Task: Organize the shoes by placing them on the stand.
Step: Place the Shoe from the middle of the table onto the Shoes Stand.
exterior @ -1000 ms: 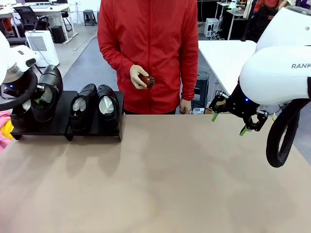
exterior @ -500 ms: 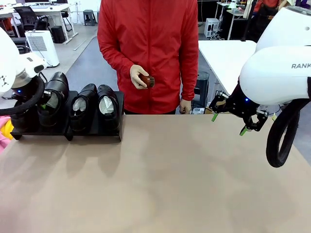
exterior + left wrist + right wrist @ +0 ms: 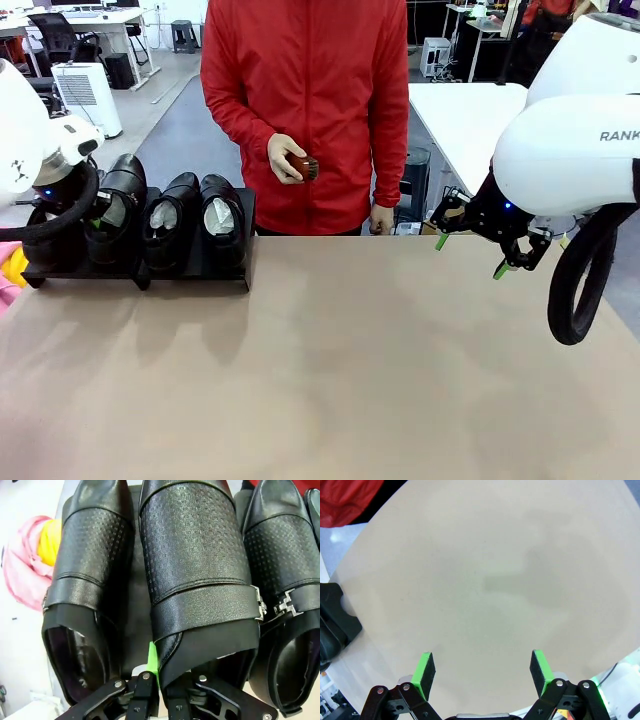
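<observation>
Four glossy black shoes are lined up on the black stand at the table's far left. My left gripper is shut on the heel rim of one shoe, which sits toe-away, low on the stand's left section. In the left wrist view the gripper pinches that shoe, with a green pad against its side. One neighbour stands to its left and another to its right. Two paper-stuffed shoes fill the right section. My right gripper hangs open over bare table.
A person in a red jacket stands behind the table holding a small brown brush. A pink and yellow cloth lies left of the stand. The tan tabletop is broad and flat in front.
My left arm has carried its shoe down and to the right, from raised and tilted to lower beside the others on the stand, its toe still higher than theirs. The right arm has not moved.
</observation>
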Controlling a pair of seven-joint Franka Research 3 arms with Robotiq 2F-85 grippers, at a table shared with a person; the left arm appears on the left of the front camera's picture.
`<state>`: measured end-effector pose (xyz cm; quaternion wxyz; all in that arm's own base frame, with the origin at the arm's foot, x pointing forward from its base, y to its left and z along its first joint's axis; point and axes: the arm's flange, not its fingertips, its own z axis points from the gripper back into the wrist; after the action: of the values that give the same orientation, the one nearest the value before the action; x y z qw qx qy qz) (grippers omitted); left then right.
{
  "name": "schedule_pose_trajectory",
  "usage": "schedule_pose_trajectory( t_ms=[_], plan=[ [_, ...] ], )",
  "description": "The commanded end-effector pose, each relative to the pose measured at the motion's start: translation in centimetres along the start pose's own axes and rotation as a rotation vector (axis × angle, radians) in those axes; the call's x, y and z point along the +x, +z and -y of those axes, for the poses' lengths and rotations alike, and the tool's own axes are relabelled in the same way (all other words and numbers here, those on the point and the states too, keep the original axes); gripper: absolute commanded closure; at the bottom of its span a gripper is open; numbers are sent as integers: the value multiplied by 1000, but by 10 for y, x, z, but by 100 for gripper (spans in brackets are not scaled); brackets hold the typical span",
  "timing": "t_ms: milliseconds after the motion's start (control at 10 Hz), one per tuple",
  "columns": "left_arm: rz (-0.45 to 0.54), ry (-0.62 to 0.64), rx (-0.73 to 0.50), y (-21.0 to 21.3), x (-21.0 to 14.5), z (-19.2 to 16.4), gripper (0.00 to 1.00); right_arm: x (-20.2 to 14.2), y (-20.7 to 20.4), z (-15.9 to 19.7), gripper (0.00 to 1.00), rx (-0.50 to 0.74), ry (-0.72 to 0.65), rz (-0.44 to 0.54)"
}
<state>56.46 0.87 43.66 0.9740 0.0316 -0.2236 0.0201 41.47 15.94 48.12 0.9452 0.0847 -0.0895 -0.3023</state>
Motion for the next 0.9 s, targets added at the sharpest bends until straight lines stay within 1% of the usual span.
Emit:
schedule_pose_trajectory(
  t_ms=[0, 400, 500, 800],
  plan=[
    [36, -4, -30, 0, 8, -2, 100, 3, 2, 0, 0, 9, 17, -5],
    [27, 25, -25, -9, 7, -7, 100, 3, 2, 0, 0, 9, 17, -5],
    [14, 32, -18, -11, 7, -7, 93, 3, 2, 0, 0, 9, 17, -5],
    [29, 21, 22, -16, 9, -6, 37, 3, 2, 0, 0, 9, 17, -5]
  ],
)
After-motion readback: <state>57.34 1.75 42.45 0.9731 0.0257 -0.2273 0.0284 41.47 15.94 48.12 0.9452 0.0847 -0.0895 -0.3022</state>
